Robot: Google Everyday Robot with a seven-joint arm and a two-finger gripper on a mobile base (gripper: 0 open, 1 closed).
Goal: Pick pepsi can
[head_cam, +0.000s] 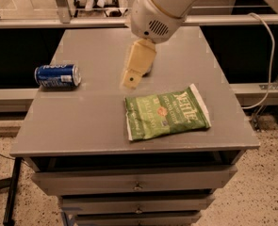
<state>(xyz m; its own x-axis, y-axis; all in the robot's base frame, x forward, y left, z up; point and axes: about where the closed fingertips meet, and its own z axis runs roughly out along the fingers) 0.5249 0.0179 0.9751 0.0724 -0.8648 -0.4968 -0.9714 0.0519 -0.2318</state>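
The pepsi can (57,75) is blue with white lettering and lies on its side near the left edge of the grey table (82,121). My gripper (132,79) hangs from the large white arm (162,8) above the middle of the table. It is to the right of the can, well apart from it, and holds nothing that I can see.
A green chip bag (166,117) lies flat at the front right of the table. The table has drawers (137,182) below its front edge. A white cable (269,55) hangs at the right. A rail and chair legs stand behind the table.
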